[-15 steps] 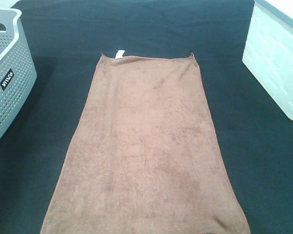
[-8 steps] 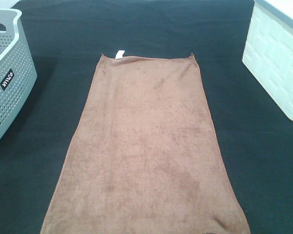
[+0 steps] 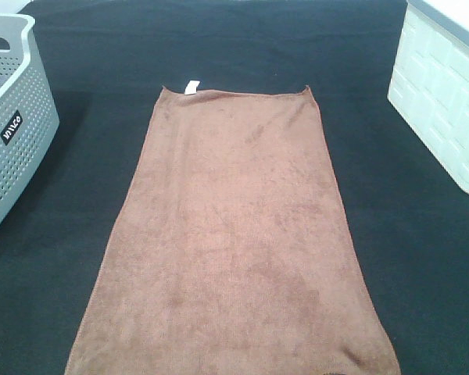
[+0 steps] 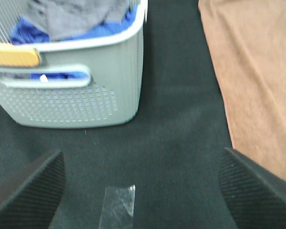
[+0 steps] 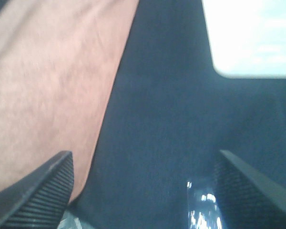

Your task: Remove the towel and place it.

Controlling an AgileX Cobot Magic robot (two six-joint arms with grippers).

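Note:
The reddish-brown towel point(image 3: 234, 234) lies flat and spread lengthwise on the black cloth, its small white tag point(image 3: 191, 87) at the far short edge. Neither arm shows in the exterior high view. In the left wrist view my left gripper point(image 4: 142, 191) is open over bare black cloth, with the towel's long edge point(image 4: 257, 76) off to one side. In the right wrist view my right gripper point(image 5: 143, 191) is open too; one fingertip point(image 5: 38, 193) overlaps the towel's point(image 5: 52, 86) edge in the picture. Nothing sits between either pair of fingers.
A grey perforated basket point(image 3: 12, 117) stands at the left; the left wrist view shows this basket point(image 4: 71, 95) holding blue and grey cloth. A white bin point(image 3: 445, 94) stands at the right and shows as a bright bin point(image 5: 250, 38) in the right wrist view. Clear tape point(image 4: 117, 206) lies on the black cloth.

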